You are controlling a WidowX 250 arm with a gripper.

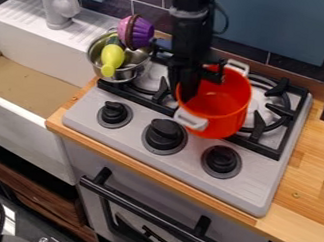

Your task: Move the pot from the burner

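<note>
Here's the pot, the orange-red, round, deep one with two pale grey handles [226,115], sitting over the middle of the silver gas stovetop with black grates [249,183], overlapping the near side of the right-hand burner [261,104]. One handle points towards the stovetop's front edge, the other towards its back right, and the open mouth shows its inside; whether the base touches the grate, I can't tell. The black two-finger claw [186,91] hangs down from the top, right at the pot's left side, and no, I can't tell whether it's wide, narrow or gripping the rim. Over at the stovetop's back left corner, there's a shiny metal pot [127,72] with a long yellow-green toy [112,58] lying in it and a purple ribbed cup-shaped toy with a brown band [136,32] at its rim. Three black round knobs [165,134] line the front edge. Left of the wooden tabletop [297,198], it's the white sink [31,111], a grey tap [56,12] standing at its back edge.
</note>
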